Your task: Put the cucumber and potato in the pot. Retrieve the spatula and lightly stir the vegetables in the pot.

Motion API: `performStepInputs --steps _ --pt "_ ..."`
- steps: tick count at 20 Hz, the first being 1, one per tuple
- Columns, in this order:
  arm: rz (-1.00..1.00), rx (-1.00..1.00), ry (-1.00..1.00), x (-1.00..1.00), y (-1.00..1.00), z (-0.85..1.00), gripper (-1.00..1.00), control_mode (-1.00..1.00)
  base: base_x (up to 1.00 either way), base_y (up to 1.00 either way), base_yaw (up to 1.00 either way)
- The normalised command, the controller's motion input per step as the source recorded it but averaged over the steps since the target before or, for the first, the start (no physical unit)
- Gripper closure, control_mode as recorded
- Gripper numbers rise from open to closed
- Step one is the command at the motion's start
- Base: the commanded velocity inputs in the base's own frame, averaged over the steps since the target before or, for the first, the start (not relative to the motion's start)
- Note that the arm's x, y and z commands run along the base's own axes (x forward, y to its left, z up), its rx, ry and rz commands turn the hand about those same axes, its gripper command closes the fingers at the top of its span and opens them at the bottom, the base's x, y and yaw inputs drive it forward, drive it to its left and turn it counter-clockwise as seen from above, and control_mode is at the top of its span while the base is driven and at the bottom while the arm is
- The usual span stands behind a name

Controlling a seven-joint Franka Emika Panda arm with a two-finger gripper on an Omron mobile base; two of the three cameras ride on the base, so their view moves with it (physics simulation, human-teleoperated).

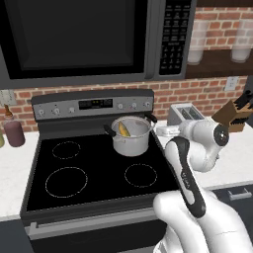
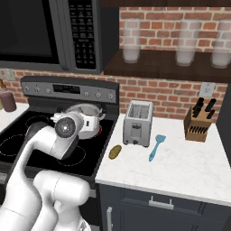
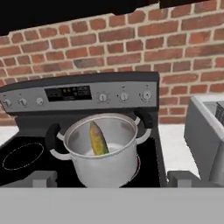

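Hand view: cucumber (image 3: 99, 139) in pot (image 3: 105, 164) — potato (image 2: 115, 151), spatula (image 2: 156, 147) waiting on bench (image 2: 180, 167); hand (image 3: 112, 178) released, empty.

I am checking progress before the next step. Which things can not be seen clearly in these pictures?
- Pot: in the right base view the arm covers most of it, so its contents are hidden there.
- Pot floor: in the hand view its near wall hides the lower end of the vegetable.
- Stove dial markings: too small to read in the left base view.
- Toaster: cut off by the hand view's right edge.
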Motion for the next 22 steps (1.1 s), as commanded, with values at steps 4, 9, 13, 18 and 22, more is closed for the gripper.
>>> performStepInputs --steps 4,9,13,18,22 --pt "-0.10 0.04 0.24 -0.77 -0.50 0.62 -1.00 -1.00 0.00 0.00 0.00" --pt "-0.17 0.00 0.41 -0.49 -0.20 0.61 -1.00 -1.00 0.00 0.00 0.00" --pt "-0.11 0.00 0.08 -0.85 -0.43 -0.09 -1.00 -1.00 0.00 0.00 0.00" --pt "-0.10 0.00 0.07 -0.66 -0.46 -0.33 -1.00 -1.00 0.00 0.00 0.00" --pt "-0.05 0.00 0.30 -0.05 -0.14 -0.30 -1.00 -1.00 0.00 0.00 0.00"
